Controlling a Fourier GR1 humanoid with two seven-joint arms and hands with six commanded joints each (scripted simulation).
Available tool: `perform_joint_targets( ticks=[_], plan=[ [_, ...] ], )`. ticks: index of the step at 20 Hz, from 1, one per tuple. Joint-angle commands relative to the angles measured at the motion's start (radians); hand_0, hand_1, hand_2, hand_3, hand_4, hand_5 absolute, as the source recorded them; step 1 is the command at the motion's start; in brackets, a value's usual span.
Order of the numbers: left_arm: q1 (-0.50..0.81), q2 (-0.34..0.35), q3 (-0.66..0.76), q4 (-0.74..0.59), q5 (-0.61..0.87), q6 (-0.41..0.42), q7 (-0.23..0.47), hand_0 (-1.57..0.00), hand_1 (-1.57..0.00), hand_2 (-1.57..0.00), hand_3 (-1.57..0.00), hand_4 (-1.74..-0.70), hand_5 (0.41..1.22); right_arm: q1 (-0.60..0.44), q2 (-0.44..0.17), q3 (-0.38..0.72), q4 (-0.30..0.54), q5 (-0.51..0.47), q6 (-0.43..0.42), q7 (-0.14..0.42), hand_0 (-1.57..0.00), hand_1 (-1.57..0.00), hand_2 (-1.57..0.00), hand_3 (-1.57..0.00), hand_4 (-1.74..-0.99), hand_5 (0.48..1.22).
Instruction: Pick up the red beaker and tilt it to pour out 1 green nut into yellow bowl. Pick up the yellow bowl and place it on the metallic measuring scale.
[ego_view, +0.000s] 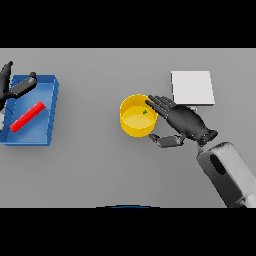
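Observation:
The yellow bowl (134, 119) stands upright on the table's middle, with a small green nut (145, 112) inside near its right rim. My right hand (182, 121) is just right of the bowl, open, its fingers reaching over the rim and its thumb low beside the bowl's wall. The red beaker (28, 116) lies on its side in a blue tray (47, 122) at the left. My left hand (15, 87) hovers over the tray's far left corner, fingers straight, holding nothing. The metallic scale (192, 87) is a pale square plate behind my right hand.
The blue tray has raised walls and sits against the table's left edge. A bare grey table surface stretches between tray and bowl and along the near side.

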Motion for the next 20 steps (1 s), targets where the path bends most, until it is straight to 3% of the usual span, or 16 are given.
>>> perform_joint_targets(
  ticks=[1,8,14,20],
  plan=[
    [0.0,0.004,0.002,-0.007,0.008,-0.002,0.006,0.0,0.0,0.0,0.0,-0.8,0.721,-0.025,-0.005,0.009,0.013,0.01,0.013,-0.008,0.0,0.0,0.0,0.0,-1.269,0.662],
    [0.005,0.0,-0.01,-0.008,-0.001,0.009,-0.004,0.0,0.0,0.0,0.0,-0.8,0.717,-0.187,-0.003,0.092,0.153,0.057,0.111,-0.063,0.0,0.0,0.0,0.0,-1.269,0.683],
    [-0.003,0.005,-0.012,-0.007,0.002,-0.006,0.011,0.0,0.0,0.0,0.0,-0.8,0.729,-0.267,0.024,0.142,0.273,0.073,0.155,-0.108,0.0,0.0,0.0,0.0,-1.243,0.682],
    [-0.013,0.005,-0.006,0.012,-0.001,-0.011,0.0,0.0,0.0,0.0,0.0,-0.8,0.735,-0.311,0.039,0.183,0.356,0.098,0.2,-0.109,0.0,0.0,0.0,0.0,-1.295,0.671]
  ],
)
